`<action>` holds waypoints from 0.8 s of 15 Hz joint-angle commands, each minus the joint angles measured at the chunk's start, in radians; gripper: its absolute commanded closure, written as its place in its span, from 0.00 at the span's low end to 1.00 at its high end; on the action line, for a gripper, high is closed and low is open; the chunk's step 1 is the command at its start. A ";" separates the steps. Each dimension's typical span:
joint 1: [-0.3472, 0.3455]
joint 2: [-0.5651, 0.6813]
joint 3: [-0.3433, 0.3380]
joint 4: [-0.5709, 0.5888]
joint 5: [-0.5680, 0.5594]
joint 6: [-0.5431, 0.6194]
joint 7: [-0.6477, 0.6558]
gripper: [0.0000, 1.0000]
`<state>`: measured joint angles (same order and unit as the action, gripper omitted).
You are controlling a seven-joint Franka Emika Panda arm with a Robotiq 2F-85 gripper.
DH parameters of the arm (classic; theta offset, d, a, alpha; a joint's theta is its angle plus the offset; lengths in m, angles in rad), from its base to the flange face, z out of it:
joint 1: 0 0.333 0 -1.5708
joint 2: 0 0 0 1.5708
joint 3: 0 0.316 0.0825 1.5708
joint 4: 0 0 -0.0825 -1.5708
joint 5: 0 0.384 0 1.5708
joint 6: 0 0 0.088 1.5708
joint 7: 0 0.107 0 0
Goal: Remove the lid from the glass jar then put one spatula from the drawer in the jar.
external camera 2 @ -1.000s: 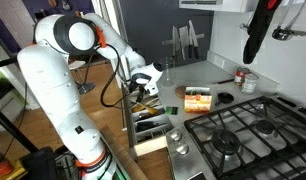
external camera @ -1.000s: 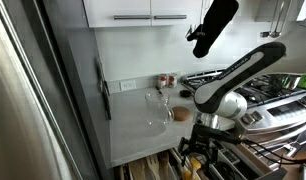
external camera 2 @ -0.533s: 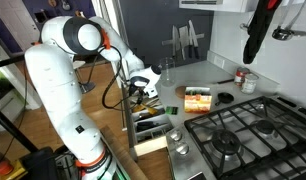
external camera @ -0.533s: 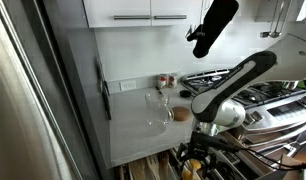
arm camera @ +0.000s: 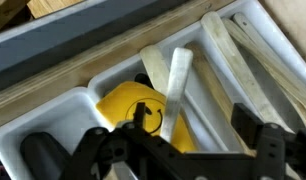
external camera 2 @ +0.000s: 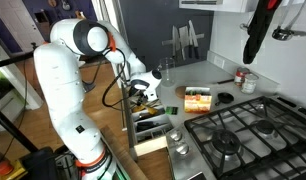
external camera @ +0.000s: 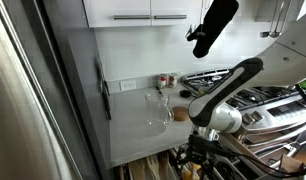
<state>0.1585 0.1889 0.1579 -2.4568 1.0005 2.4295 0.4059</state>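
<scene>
The clear glass jar (external camera: 157,108) stands on the white counter; it also shows in an exterior view (external camera 2: 165,70). A brown round thing (external camera: 180,114), perhaps its lid, lies beside the jar. My gripper (external camera: 193,158) (external camera 2: 143,97) hangs low over the open drawer (external camera 2: 151,128). In the wrist view the gripper (arm camera: 191,125) is open and empty, jaws spread above a white organizer tray (arm camera: 53,125). A pale spatula (arm camera: 178,85) lies over a yellow smiley-face spatula (arm camera: 128,105) between the jaws. Wooden spatulas (arm camera: 233,65) lie in the compartment to the right.
A gas stove (external camera 2: 243,135) sits next to the drawer, with a box (external camera 2: 198,98) and a can (external camera 2: 249,82) on the counter beside it. A steel fridge side (external camera: 33,100) borders the counter. Cabinets (external camera: 143,12) hang above.
The arm has sunk a little lower toward the open drawer. The gripper stays open, and the jar has not moved.
</scene>
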 commanded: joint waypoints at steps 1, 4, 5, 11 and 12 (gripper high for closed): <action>0.013 0.030 -0.004 0.013 0.013 0.009 0.025 0.42; 0.014 0.039 -0.005 0.016 0.017 0.006 0.037 0.67; 0.014 0.039 -0.006 0.018 0.017 0.001 0.044 0.73; 0.000 0.007 -0.006 0.003 0.060 -0.037 0.044 0.96; -0.004 -0.009 -0.006 -0.004 0.077 -0.052 0.032 0.96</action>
<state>0.1615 0.2169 0.1564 -2.4448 1.0268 2.4226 0.4530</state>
